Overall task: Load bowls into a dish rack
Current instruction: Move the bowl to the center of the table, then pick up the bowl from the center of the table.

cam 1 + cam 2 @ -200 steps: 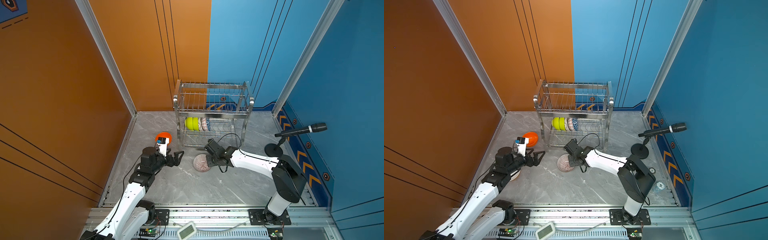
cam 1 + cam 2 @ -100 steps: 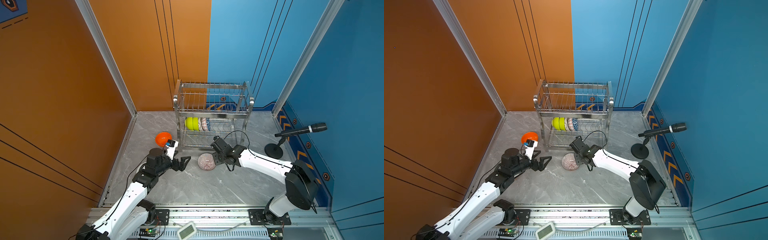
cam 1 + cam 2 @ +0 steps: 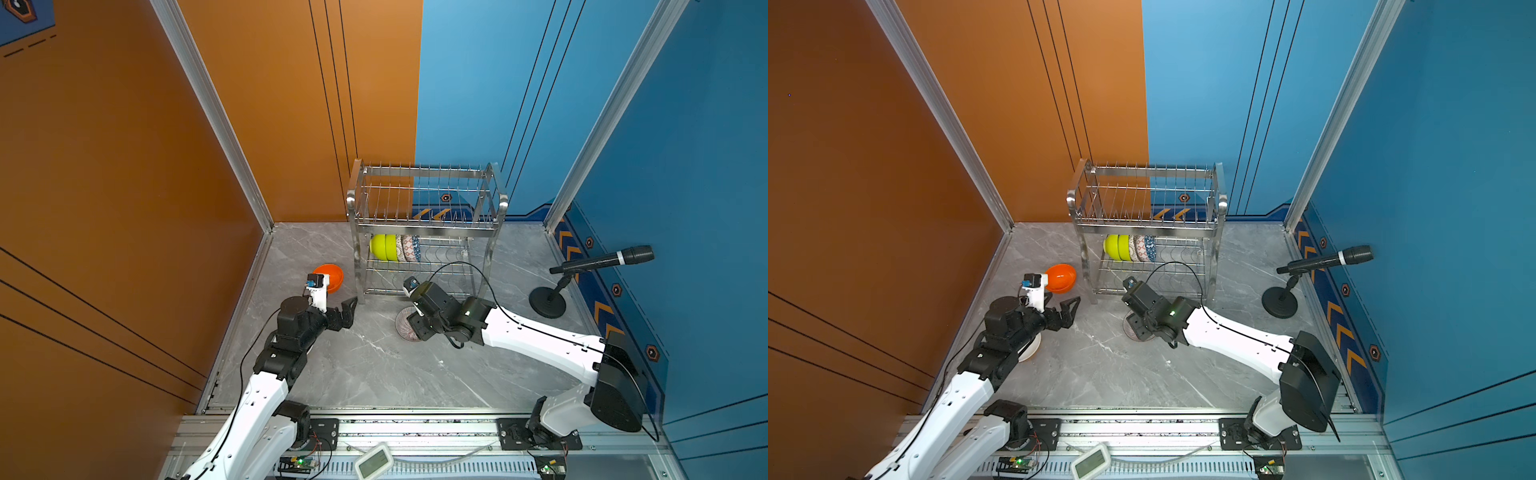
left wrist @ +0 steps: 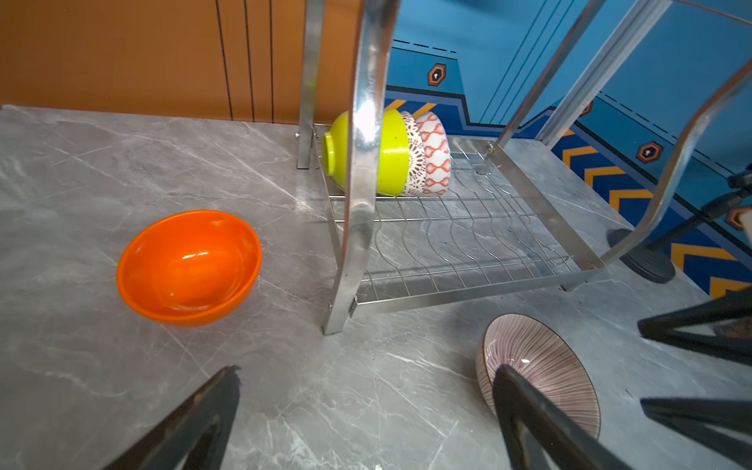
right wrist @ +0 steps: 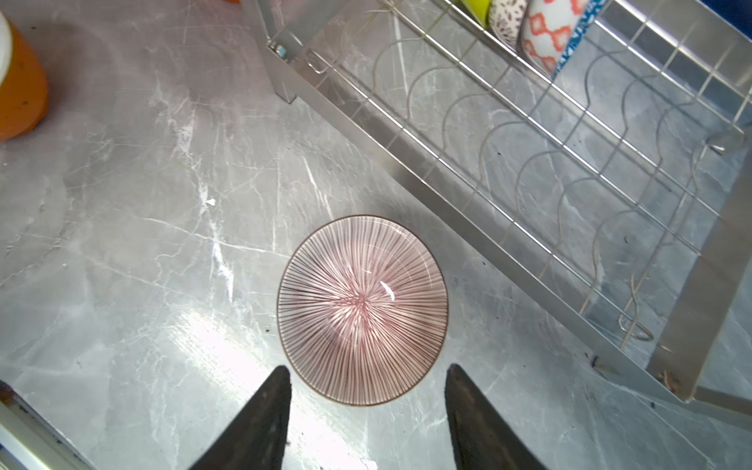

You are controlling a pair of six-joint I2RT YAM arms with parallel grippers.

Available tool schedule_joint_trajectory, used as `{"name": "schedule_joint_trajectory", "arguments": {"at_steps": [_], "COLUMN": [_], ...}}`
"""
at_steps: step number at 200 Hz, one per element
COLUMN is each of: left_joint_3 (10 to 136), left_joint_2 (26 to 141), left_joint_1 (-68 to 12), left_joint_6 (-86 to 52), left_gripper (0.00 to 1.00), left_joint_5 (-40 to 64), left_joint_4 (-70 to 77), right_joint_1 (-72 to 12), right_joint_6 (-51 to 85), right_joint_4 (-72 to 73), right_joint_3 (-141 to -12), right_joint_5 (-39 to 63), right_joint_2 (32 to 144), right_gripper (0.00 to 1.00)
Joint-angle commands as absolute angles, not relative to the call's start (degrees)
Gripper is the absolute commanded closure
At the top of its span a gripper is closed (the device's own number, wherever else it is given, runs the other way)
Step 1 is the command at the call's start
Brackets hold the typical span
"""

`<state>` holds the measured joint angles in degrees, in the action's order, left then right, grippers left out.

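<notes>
Our right gripper (image 5: 366, 368) hangs open, empty, above the pink radially striped bowl (image 5: 362, 309), which lies on the grey marble counter (image 5: 142, 244) at frame centre, beside the steel wire dish rack (image 5: 529, 162); our left gripper (image 4: 366, 368) gapes wide, empty.

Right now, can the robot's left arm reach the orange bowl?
Probably yes. The orange bowl sits upright on bare table beside the dish rack, nothing lies between, and the left hand is open.
</notes>
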<state>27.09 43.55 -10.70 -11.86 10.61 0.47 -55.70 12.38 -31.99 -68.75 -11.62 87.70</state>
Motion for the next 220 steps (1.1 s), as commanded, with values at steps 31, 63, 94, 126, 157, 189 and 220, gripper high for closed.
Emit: {"name": "schedule_joint_trajectory", "arguments": {"at_steps": [31, 63, 94, 126, 157, 189, 220], "left_joint_3": [28.2, 28.0, 27.8, 28.0, 28.0, 28.0, 28.1], "left_joint_2": [45.7, 45.2, 44.8, 45.6, 45.8, 46.2, 46.6], "left_joint_1": [-7.5, -7.1, -6.7, -6.4, -6.2, -6.2, -6.2], "left_joint_6": [-14.9, -14.7, -14.4, -14.4, -14.5, -14.5, -14.7], "left_gripper": [0.02, 0.02, 0.02, 0.02, 0.02, 0.02, 0.02], "left_joint_5": [11.9, 11.5, 10.4, 10.8, 10.9, 11.0, 11.5], "left_joint_4": [-0.2, -0.2, -0.2, -0.2, -0.2, -0.2, -0.2], "right_joint_1": [-60.3, -61.0, -61.7, -61.9, -62.0, -62.1, -62.1], "right_joint_6": [6.3, 6.7, 7.2, 7.3, 6.7, 6.4, 6.0], "right_joint_4": [-39.9, -44.7, -49.6, -55.2, -58.4, -59.2, -59.4], "right_joint_3": [-75.8, -80.3, -84.8, -90.0, -93.0, -94.2, -95.1], "right_joint_5": [-10.1, -10.9, -12.2, -13.8, -14.3, -14.7, -14.2], "right_joint_2": [96.5, 102.8, 107.9, 112.5, 115.3, 116.6, 118.1], "right_gripper": [0.37, 0.44, 0.49, 0.56, 0.62, 0.66, 0.69]}}
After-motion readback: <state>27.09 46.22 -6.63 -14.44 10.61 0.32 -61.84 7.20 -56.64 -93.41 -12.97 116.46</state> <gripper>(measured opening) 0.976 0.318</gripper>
